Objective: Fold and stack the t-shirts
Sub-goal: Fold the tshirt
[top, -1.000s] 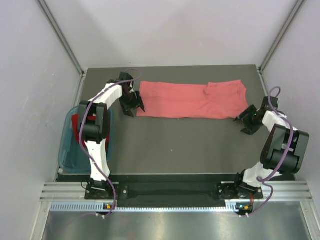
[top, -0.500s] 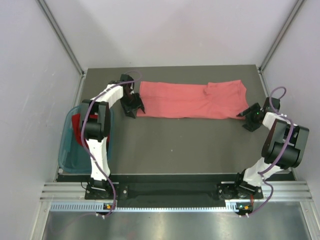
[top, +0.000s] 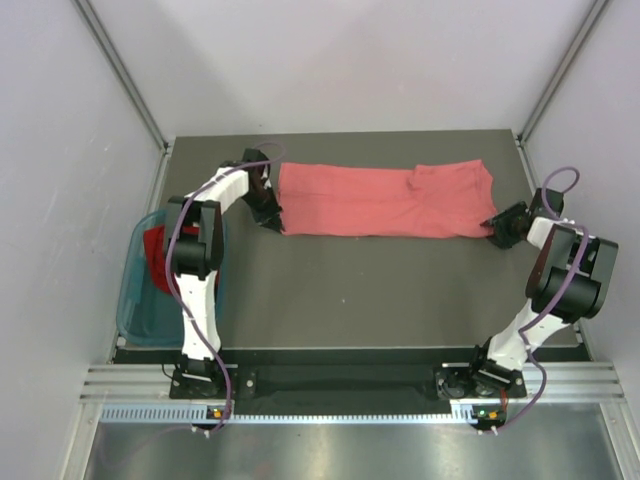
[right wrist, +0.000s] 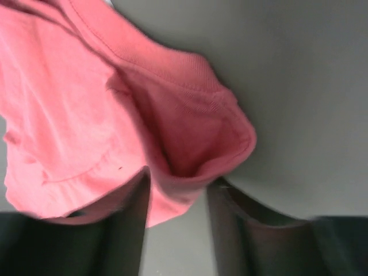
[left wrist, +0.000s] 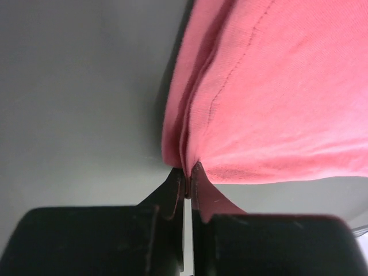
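Top view: salmon-pink t-shirt [top: 385, 200] lies as a long, narrow folded strip across the far half of the table [top: 350, 290], collar end to the right. Deep red t-shirt [top: 155, 255] sits in the teal basket [top: 130, 300] on the table's near left corner. It is mostly hidden by the left arm and the basket wall, so only a bunched patch shows and its shape is not readable.

Left gripper [left wrist: 187, 172]: from above it is a dark lump at the strip's left end, and the jaws cannot be made out. The wrist view settles it. The fingers are pressed together with only a sliver between them, pinching the stacked edges of the pink cloth where several layers meet. Cloth fans up and to the right from the pinch, with a stitched hem line visible.

Right gripper [right wrist: 178, 190]: from above it sits at the strip's near right corner, touching or overlapping the cloth, with no detail of the jaws. In the wrist view, which is blurred, the two fingers stand part-way apart astride a folded, hemmed corner of the shirt. Cloth fills the upper part of the gap. Whether the pads press the cloth or merely flank it, I cannot tell.

Both wrist views cut off the rest of the shirt. Only the top view shows its full extent and the basket.
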Robot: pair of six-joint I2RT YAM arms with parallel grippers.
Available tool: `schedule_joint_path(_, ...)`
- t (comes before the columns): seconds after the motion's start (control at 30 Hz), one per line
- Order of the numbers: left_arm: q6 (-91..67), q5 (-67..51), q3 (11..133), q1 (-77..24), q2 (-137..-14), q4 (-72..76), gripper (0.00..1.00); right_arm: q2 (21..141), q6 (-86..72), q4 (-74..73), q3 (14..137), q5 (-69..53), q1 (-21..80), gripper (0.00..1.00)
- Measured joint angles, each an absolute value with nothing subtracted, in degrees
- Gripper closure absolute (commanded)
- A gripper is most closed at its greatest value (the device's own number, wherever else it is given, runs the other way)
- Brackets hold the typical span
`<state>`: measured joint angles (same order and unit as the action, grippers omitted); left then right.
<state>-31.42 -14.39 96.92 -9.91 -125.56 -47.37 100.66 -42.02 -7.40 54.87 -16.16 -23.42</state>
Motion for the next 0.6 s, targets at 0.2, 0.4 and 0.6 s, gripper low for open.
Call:
schedule_joint_path(0.2, -30.1, -14.0, 97.1, -10.5, -125.6, -47.6, 1.0, 104.5, -41.9, -7.7, 57.9, -15.9, -23.5, 0.98)
schedule_joint_path(0.4, -30.3, -12.5, 88.5, -13.1, -120.1, -44.3, 1.0, 110.1, -37.8, -13.1, 67.9, -13.9, -23.3, 0.98)
schedule_joint_path(0.6, -34.6, -9.9, 73.2, -21.3, -109.8, -40.2, 1.0, 116.1, -32.0, -18.6, 80.1, -12.7, -22.5, 0.96)
